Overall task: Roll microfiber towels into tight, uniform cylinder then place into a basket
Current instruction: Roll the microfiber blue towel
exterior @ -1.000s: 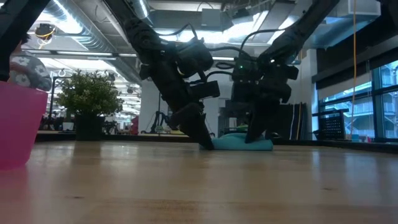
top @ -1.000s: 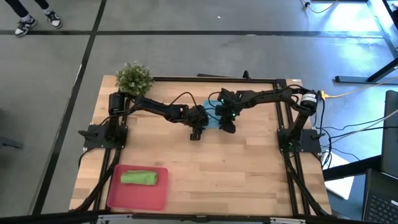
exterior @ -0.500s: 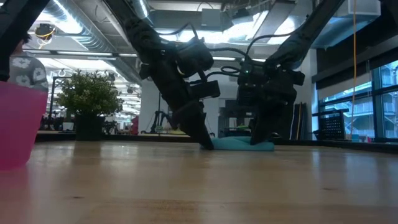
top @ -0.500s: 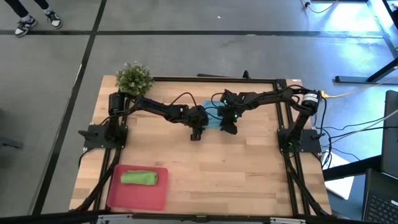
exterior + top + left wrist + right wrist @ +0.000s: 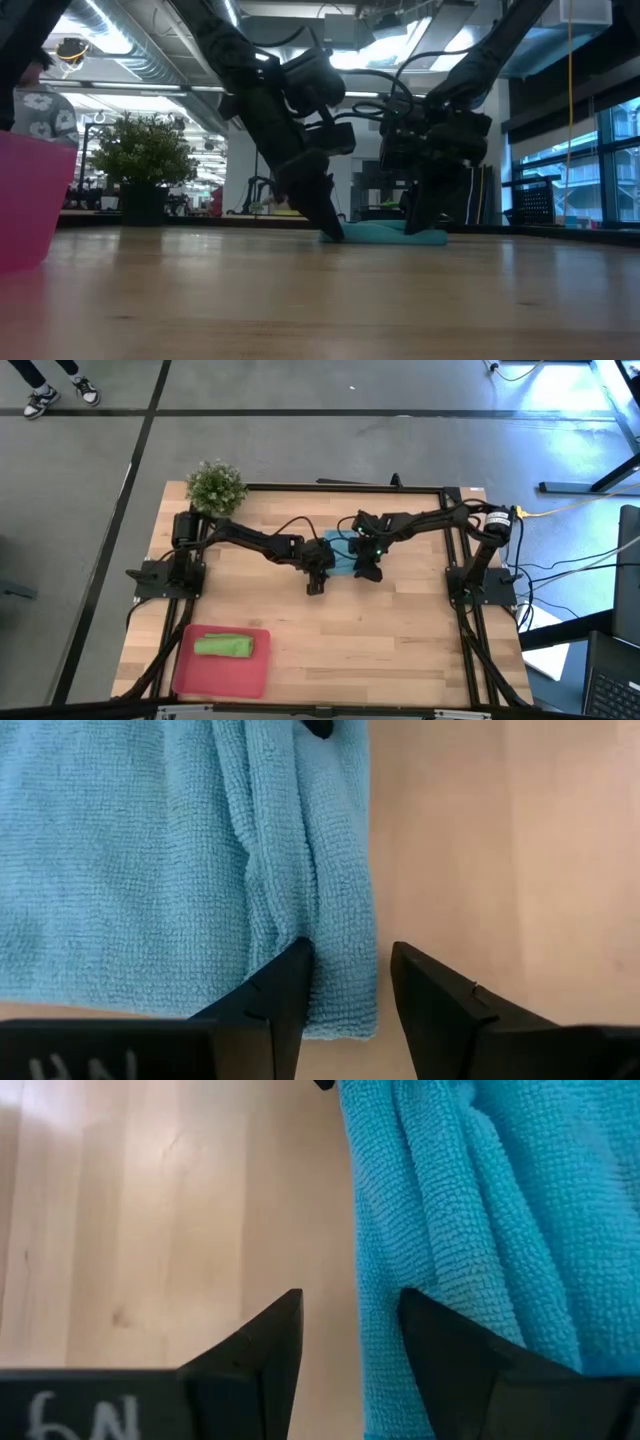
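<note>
Here, at the centre of the high view, my left gripper (image 5: 345, 985) straddles the rolled edge of the light blue towel (image 5: 341, 552), one finger on the cloth, the other on bare wood. My right gripper (image 5: 350, 1342) meets the same towel from the opposite end, jaws parted, one finger over the cloth, gripping nothing. The lime green towel (image 5: 223, 646) lies rolled in the red basket (image 5: 258, 678), lower left of the frame
</note>
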`<state>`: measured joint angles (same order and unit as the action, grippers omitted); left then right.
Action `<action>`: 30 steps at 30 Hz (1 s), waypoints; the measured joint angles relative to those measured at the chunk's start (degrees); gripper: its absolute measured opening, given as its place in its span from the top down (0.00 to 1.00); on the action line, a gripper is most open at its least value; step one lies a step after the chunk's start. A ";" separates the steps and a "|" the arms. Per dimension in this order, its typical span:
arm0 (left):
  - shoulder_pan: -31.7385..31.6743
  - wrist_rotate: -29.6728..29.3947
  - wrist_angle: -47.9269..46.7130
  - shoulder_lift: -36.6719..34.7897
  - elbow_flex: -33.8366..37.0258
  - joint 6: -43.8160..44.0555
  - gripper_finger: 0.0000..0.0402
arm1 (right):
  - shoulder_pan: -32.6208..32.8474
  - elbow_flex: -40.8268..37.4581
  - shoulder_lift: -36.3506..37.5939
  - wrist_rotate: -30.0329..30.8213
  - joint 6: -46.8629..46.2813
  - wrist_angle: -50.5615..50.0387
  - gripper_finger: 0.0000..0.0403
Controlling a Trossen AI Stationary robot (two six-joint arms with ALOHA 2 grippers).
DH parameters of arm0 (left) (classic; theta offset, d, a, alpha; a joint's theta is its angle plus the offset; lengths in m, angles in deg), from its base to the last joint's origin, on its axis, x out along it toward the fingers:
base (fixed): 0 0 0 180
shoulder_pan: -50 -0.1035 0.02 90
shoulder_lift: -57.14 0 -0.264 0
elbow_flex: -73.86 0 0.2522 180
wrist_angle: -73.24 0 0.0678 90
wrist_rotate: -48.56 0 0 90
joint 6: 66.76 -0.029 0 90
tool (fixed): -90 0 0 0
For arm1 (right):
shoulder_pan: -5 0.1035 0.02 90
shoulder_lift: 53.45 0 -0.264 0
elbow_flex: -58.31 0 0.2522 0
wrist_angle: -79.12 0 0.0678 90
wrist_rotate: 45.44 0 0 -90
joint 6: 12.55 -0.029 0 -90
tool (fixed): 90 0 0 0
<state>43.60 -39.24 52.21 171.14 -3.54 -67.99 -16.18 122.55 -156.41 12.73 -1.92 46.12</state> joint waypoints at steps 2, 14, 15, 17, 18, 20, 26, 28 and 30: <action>0.71 0.04 -0.25 -0.02 0.00 0.94 0.66 | 0.90 -0.02 0.00 0.00 0.02 -0.04 0.57; 5.51 2.46 -2.80 -0.22 -0.24 2.71 0.66 | 6.14 -0.04 -0.15 -4.02 0.12 -2.62 0.57; 5.66 2.52 -2.77 -0.22 -0.24 2.75 0.66 | 6.40 0.02 -0.13 -4.29 0.05 -2.63 0.57; 5.69 2.59 -2.76 -0.22 -0.24 2.96 0.66 | 6.48 0.29 0.49 -4.33 -0.32 -3.25 0.57; 5.69 2.60 -2.76 -0.22 -0.24 3.21 0.66 | 6.50 0.39 1.11 -4.31 -0.98 -3.67 0.57; 5.67 2.75 -3.05 -0.24 -0.22 3.48 0.66 | 6.50 0.33 2.87 -3.74 -1.23 -4.89 0.57; 5.09 3.11 -3.08 -0.26 -0.22 3.09 0.66 | 7.57 0.37 9.29 5.37 2.97 -7.95 0.57; 4.97 3.15 -3.08 -0.26 -0.22 2.43 0.66 | 8.79 0.37 10.11 8.02 4.78 -7.65 0.57; 4.92 3.04 -3.09 -0.26 -0.22 2.34 0.66 | 10.10 0.44 9.99 8.45 6.31 -6.73 0.57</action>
<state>48.51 -36.21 49.12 170.88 -3.76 -65.65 -6.07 122.98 -146.42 21.17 4.39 39.39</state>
